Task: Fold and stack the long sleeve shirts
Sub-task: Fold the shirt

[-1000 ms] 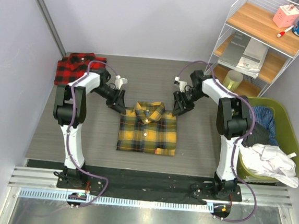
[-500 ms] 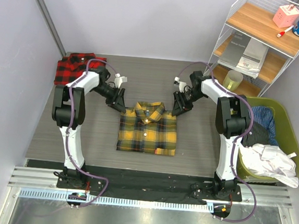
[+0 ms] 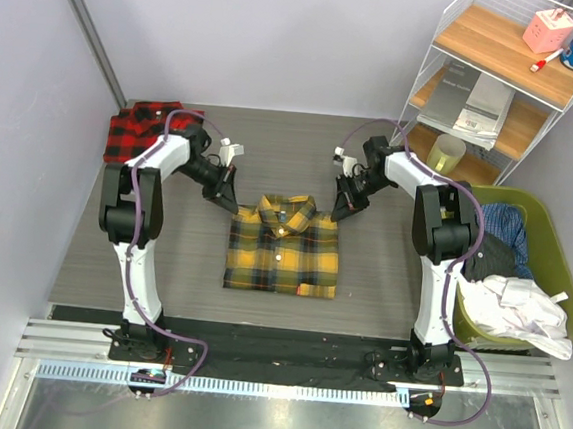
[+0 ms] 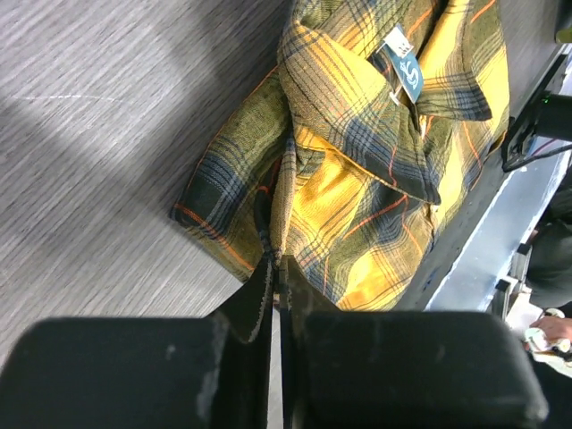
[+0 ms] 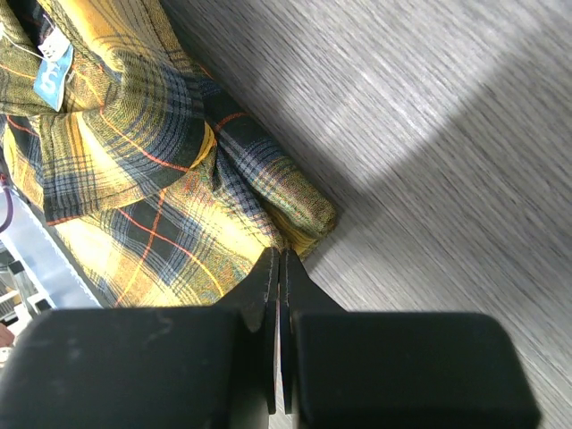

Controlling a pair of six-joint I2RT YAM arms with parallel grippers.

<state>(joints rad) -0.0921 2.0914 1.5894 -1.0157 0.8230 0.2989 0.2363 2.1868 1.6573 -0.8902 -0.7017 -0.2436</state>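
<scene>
two shirts: one yellow shirt [image 3: 283,249] folded at the middle of the table [image 3: 382,273], one red shirt [image 3: 138,129] at its 10 o'clock corner. two grippers, jaws together: left gripper [image 3: 229,202] at the yellow shirt's 10 o'clock corner, right gripper [image 3: 342,209] at 2 o'clock; whether cloth is pinched, cannot tell.

The yellow shirt [image 3: 283,249], checked in yellow and black, lies folded to a neat rectangle in the middle of the scene. It is front up and buttoned, with its collar [image 3: 289,211] at the far edge and a blue label [image 4: 407,71] inside the collar. The red shirt [image 3: 138,129], checked in red and black, lies folded at the far left, well apart from it.
</scene>
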